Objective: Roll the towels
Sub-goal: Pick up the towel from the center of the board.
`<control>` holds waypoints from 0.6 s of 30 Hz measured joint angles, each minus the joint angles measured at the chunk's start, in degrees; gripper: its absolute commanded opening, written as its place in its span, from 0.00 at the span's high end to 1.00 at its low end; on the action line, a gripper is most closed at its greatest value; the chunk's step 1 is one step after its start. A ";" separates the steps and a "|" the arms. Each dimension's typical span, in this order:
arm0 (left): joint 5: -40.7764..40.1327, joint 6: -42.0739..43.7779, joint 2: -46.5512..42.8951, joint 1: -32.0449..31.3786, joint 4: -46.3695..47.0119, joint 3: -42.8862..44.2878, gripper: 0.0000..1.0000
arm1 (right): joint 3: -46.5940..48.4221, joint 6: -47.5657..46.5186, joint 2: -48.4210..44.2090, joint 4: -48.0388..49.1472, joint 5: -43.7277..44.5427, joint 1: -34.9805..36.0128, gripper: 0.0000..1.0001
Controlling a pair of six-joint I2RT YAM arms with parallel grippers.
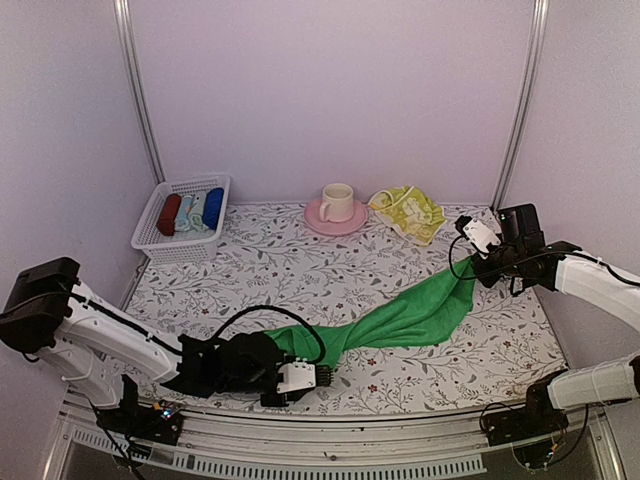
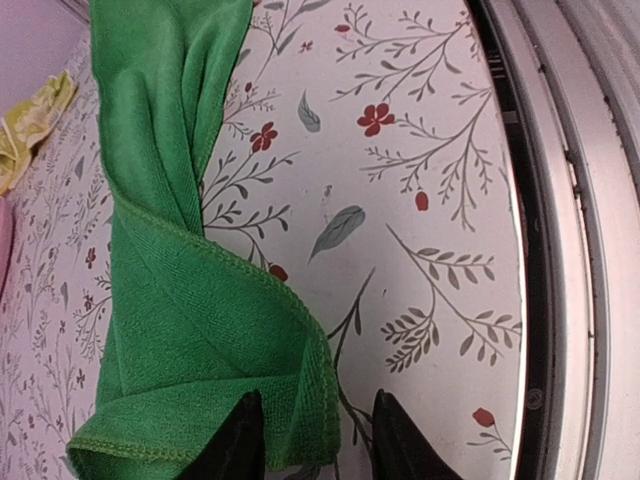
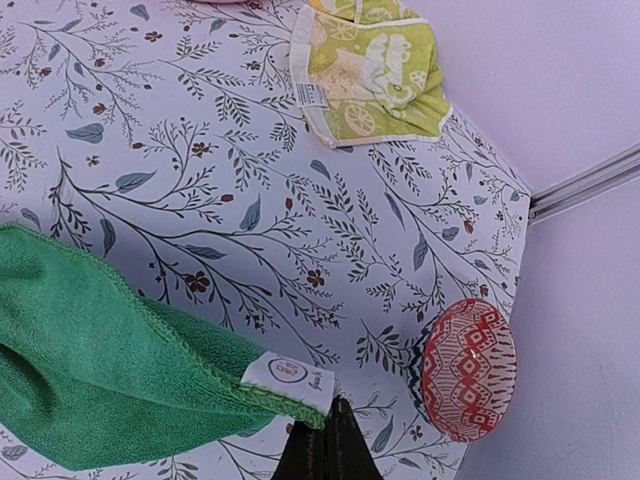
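I've got the basket at ten o'clock with the cloth rolls side by side in it, the saucer at twelve — cup on it — and the bunched towel just right of it at one. The stretched towel runs from six o'clock to three, its right end held up off the table, in front of them all.

I see the green towel as soft, matt pile cloth with a stitched hem and 1 smooth white label. The yellow towel looks flatter, a thin printed weave. The table cover reads as a smooth printed sheet with a faint sheen, and 1 brushed metal rail runs beside it. The basket is white plastic lattice. The cup and saucer look like glossy glazed ceramic. The left gripper has matt black fingers.
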 measured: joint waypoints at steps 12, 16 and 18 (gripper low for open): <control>-0.92 -0.13 1.88 -0.02 -0.02 0.52 0.84 | 0.00 0.02 0.02 0.00 -0.70 0.00 0.98; -1.03 -0.13 1.90 -0.04 0.35 0.52 1.00 | 0.00 0.02 0.35 -0.02 -0.81 0.00 0.98; -1.03 0.07 2.01 -0.04 0.55 0.61 1.00 | 0.00 0.02 0.52 -0.02 -0.92 0.00 0.98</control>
